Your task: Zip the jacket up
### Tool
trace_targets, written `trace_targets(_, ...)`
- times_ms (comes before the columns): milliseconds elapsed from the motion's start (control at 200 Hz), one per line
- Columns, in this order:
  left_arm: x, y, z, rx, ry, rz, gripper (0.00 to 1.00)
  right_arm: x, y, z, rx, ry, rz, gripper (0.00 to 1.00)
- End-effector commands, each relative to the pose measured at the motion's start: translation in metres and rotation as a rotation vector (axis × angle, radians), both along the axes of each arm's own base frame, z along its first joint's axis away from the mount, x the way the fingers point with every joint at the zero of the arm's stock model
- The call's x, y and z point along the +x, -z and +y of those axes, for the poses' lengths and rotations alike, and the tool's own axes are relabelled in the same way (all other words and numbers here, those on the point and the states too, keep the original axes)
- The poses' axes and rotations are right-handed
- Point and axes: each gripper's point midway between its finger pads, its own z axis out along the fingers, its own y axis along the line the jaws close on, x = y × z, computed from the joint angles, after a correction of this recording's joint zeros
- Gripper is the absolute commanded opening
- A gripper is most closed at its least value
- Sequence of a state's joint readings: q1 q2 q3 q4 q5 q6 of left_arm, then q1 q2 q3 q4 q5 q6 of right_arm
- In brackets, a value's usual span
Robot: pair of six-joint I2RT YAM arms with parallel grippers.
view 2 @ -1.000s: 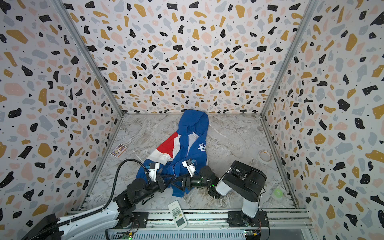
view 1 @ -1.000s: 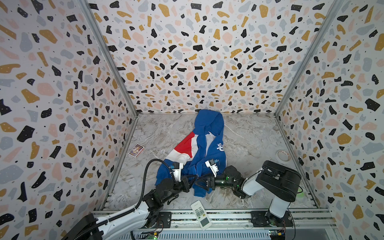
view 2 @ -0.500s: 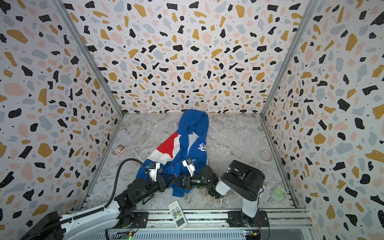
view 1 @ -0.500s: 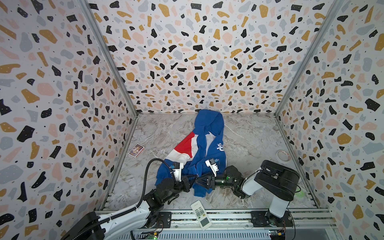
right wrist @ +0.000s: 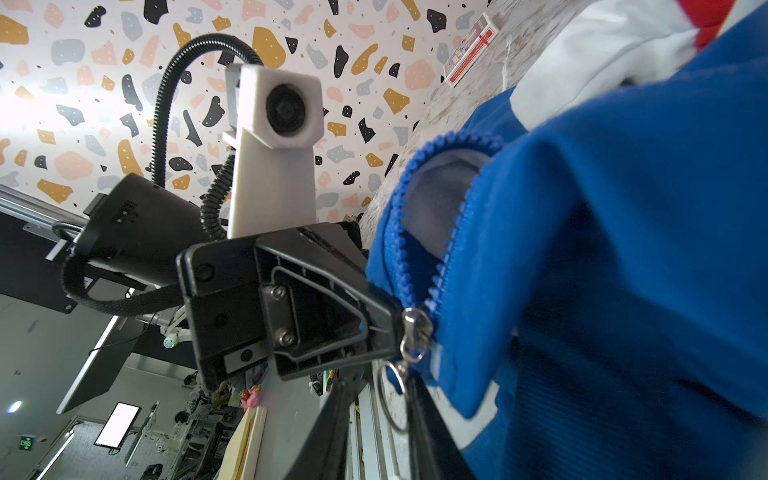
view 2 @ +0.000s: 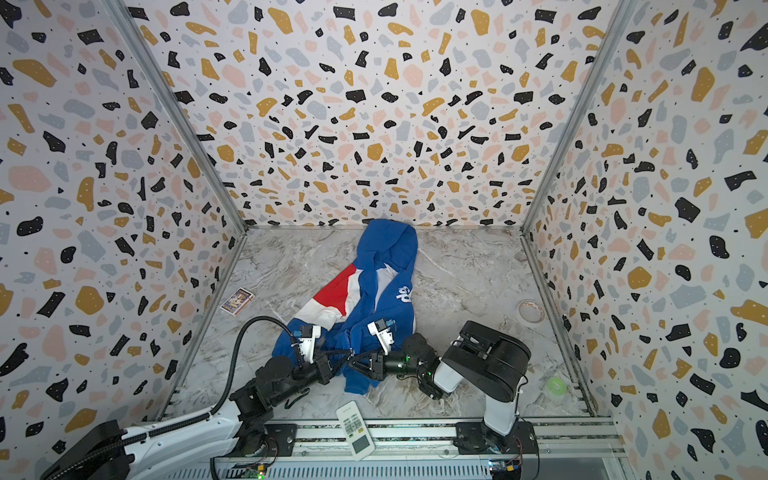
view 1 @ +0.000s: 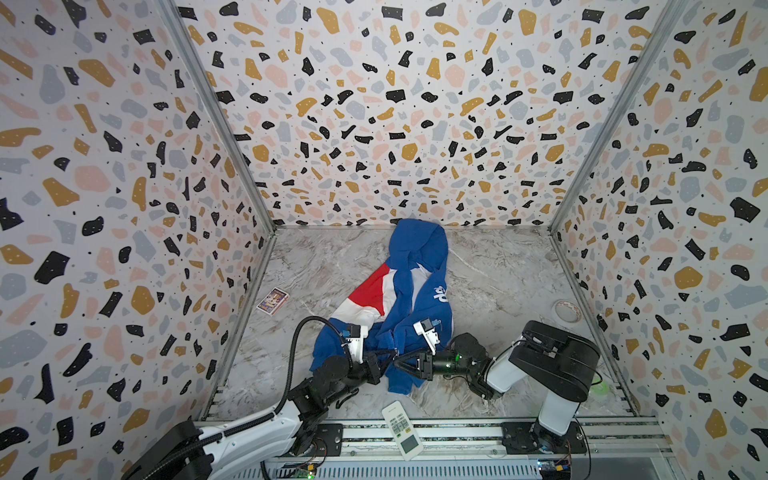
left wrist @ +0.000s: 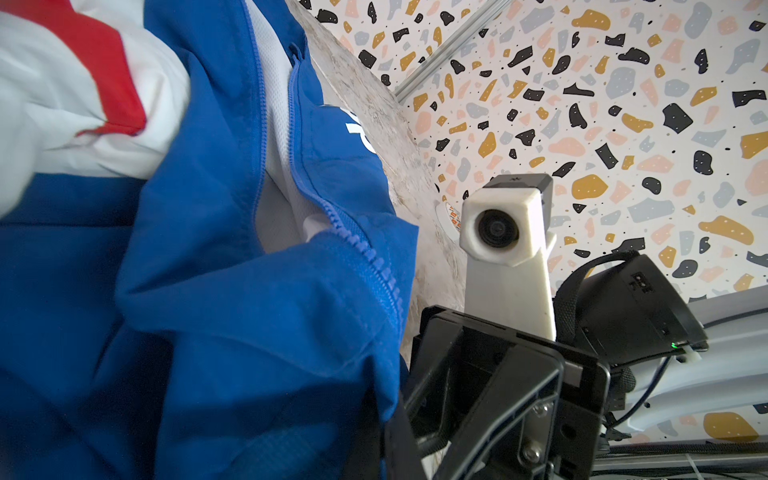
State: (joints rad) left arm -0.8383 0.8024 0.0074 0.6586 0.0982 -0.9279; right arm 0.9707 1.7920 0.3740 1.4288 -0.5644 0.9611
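The blue jacket (view 1: 415,291) (view 2: 386,282) lies crumpled mid-floor with its hood toward the back wall. Its front is unzipped above the hem, and the blue zipper teeth (left wrist: 374,257) gape apart. My left gripper (view 1: 384,360) (view 2: 338,362) is shut on the jacket's bottom edge, just beside the metal slider (right wrist: 415,330). My right gripper (view 1: 398,362) (right wrist: 376,392) faces it from the right. Its two dark fingers stand a little apart, with the slider's pull ring (right wrist: 390,395) hanging between them. In the left wrist view the blue cloth (left wrist: 228,311) hides most of my own jaws.
A white remote control (view 1: 402,430) lies at the front rail below the grippers. A card box (view 1: 272,300) sits by the left wall. A tape roll (view 1: 566,311) and a green object (view 1: 598,388) are near the right wall. Patterned walls enclose three sides.
The right gripper's fingers have drawn closer together around the pull ring. Both arms and the jacket have hardly shifted.
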Motion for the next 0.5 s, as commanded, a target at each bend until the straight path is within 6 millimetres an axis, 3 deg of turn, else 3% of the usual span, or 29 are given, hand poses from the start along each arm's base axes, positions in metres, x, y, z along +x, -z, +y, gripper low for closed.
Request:
trace_targets(0, -0.020, 0.050, 0.018, 0.075, 0.014, 0.059, 0.00, -0.002, -0.016, -0.001, 0.039, -0.005, -0.031, 0.22)
trace_targets(350, -0.021, 0.052, 0.019, 0.076, 0.015, 0.061, 0.00, 0.000, -0.023, 0.003, 0.048, -0.003, -0.031, 0.02)
trace_targets(496, -0.021, 0.054, 0.020, 0.079, 0.013, 0.062, 0.00, 0.002, -0.027, 0.004, 0.048, 0.003, -0.032, 0.00)
